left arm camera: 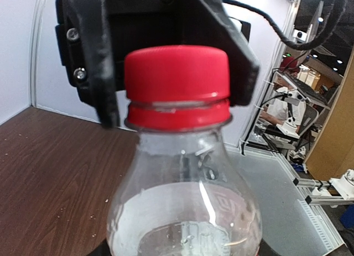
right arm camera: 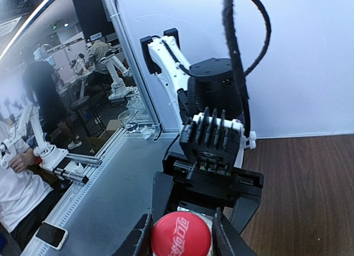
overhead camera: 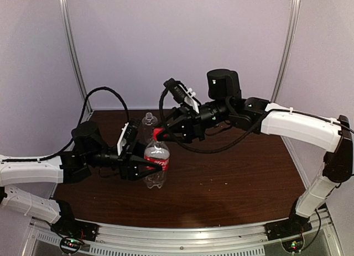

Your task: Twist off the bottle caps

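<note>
The red-labelled bottle [overhead camera: 156,166] is held upright above the brown table [overhead camera: 238,178], left of centre. My left gripper [overhead camera: 157,168] is shut on its body from the left. In the left wrist view the bottle [left arm camera: 182,212] fills the frame and my own fingers barely show. The red cap [overhead camera: 157,134] sits on the neck, also seen in the left wrist view [left arm camera: 177,82] and the right wrist view [right arm camera: 181,235]. My right gripper [right arm camera: 182,239] is opening around it from the right, one finger on each side. The plain bottle [overhead camera: 147,125] stands just behind. I cannot tell whether a white cap is on it.
White walls and two metal frame posts [overhead camera: 74,51] enclose the table at the back and sides. A metal rail [overhead camera: 182,236] runs along the near edge between the arm bases. Black cables loop above both wrists.
</note>
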You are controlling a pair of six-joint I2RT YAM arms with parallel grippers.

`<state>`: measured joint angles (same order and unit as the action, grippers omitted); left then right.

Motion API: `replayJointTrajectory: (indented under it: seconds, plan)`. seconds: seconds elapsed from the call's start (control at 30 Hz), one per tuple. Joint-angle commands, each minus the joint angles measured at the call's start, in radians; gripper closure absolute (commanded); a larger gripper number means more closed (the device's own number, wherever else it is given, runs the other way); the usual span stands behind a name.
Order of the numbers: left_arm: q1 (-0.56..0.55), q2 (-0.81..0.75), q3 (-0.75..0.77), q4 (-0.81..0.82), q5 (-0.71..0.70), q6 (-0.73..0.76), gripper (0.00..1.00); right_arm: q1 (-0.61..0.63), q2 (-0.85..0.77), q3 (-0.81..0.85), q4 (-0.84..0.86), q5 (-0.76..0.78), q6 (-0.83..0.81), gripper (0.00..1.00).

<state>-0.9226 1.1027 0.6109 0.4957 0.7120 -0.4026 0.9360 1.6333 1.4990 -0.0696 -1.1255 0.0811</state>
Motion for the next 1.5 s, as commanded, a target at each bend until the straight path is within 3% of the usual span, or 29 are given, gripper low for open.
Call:
replayJointTrajectory:
  seconds: [0.0, 0.1, 0.2, 0.53, 0.63, 1.1, 1.27, 1.47]
  plan:
    - [0.006, -0.022, 0.028, -0.025, -0.140, 0.056, 0.72, 0.003, -0.049, -0.010, -0.038, 0.153, 0.074, 0.54]
    - [0.005, -0.016, 0.029, -0.056, -0.211, 0.071, 0.72, 0.004, -0.064, -0.019, -0.048, 0.201, 0.097, 0.34]
    - [0.005, -0.008, 0.041, -0.092, -0.267, 0.077, 0.72, 0.005, -0.078, -0.020, -0.066, 0.260, 0.121, 0.24]
    - [0.005, -0.003, 0.052, -0.125, -0.369, 0.070, 0.72, 0.021, -0.095, 0.032, -0.148, 0.634, 0.279, 0.11]
    - [0.005, -0.008, 0.053, -0.134, -0.386, 0.064, 0.72, 0.027, -0.078, 0.043, -0.162, 0.698, 0.311, 0.12]
    - [0.005, -0.025, 0.062, -0.170, -0.444, 0.080, 0.72, 0.063, -0.025, 0.058, -0.148, 0.683, 0.354, 0.18]
    - [0.005, -0.033, 0.058, -0.172, -0.451, 0.081, 0.72, 0.066, -0.009, 0.058, -0.136, 0.664, 0.358, 0.27]
    - [0.005, -0.036, 0.059, -0.180, -0.456, 0.085, 0.72, 0.066, 0.004, 0.065, -0.131, 0.646, 0.356, 0.44]
